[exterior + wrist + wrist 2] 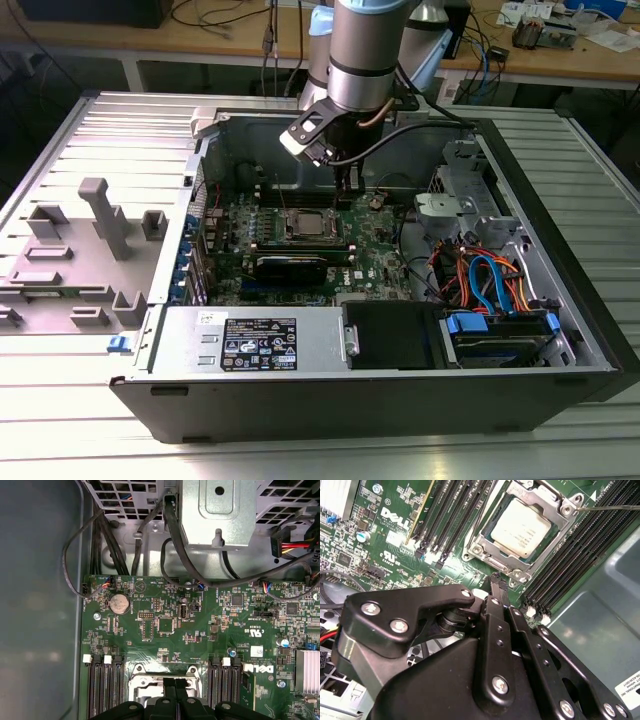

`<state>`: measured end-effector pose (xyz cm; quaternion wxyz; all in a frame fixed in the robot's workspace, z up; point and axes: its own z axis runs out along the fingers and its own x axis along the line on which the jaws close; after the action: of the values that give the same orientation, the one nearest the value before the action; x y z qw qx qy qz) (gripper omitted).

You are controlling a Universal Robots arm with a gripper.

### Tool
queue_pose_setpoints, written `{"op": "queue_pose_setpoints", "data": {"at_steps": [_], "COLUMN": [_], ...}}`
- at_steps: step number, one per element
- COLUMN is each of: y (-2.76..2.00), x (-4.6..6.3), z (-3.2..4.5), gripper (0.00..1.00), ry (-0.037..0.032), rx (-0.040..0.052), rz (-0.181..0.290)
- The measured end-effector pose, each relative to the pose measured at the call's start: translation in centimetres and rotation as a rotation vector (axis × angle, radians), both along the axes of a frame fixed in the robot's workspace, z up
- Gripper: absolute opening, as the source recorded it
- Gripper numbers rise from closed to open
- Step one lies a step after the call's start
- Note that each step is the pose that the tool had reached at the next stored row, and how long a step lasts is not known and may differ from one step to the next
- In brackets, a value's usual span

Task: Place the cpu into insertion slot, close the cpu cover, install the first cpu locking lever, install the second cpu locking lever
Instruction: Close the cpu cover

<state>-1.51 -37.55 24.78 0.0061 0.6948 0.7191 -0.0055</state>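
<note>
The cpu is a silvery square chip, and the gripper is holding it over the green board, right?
Not quite. The gripper is over the green board, but it holds nothing: its fingers are shut on themselves. The cpu, a silvery square chip, lies in the insertion slot with the cpu cover flat around it. The second wrist view shows this.

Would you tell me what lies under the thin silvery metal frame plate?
The flat silvery-grey square chip shows through the window of the thin silvery metal frame plate. The plate covers the chip's edges; whatever lies beneath the chip is hidden.
</note>
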Motion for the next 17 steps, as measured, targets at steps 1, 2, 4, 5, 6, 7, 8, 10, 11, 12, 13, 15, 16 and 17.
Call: {"op": "queue_pose_setpoints", "data": {"at_steps": [1,2,4,5,6,7,8,10,11,12,13,15,16,17], "y": [0.00,-0.01,-0.02,-0.04,-0.06,-0.09,-0.16,-0.25,-0.28,-0.29,-0.34,-0.41,-0.42,-0.43], "x": [-0.03,-0.05,-0.06,-0.09,-0.12,-0.15,-0.19,-0.25,-0.29,-0.31,-0.36,-0.46,-0.51,-0.64], "z": [0.00,0.00,-0.01,-0.01,-0.02,-0.03,-0.03,-0.05,-0.08,-0.09,-0.09,-0.12,-0.13,-0.16], "gripper": [0.11,0.11,0.11,0.11,0.11,0.11,0.11,0.11,0.11,0.11,0.11,0.11,0.11,0.11], "ry": [0.0000,0.0000,0.0000,0.0000,0.0000,0.0000,0.0001,0.0000,-0.0001,-0.0001,0.0000,0.0000,-0.0001,0.0000], "rx": [0.0000,0.0001,0.0000,0.0001,0.0001,0.0001,0.0000,0.0000,0.0003,0.0003,0.0000,0.0001,0.0001,0.0001], "rz": [0.000,0.000,0.000,0.000,0.000,0.000,0.000,0.000,0.000,0.000,0.000,0.000,0.000,0.000]}}
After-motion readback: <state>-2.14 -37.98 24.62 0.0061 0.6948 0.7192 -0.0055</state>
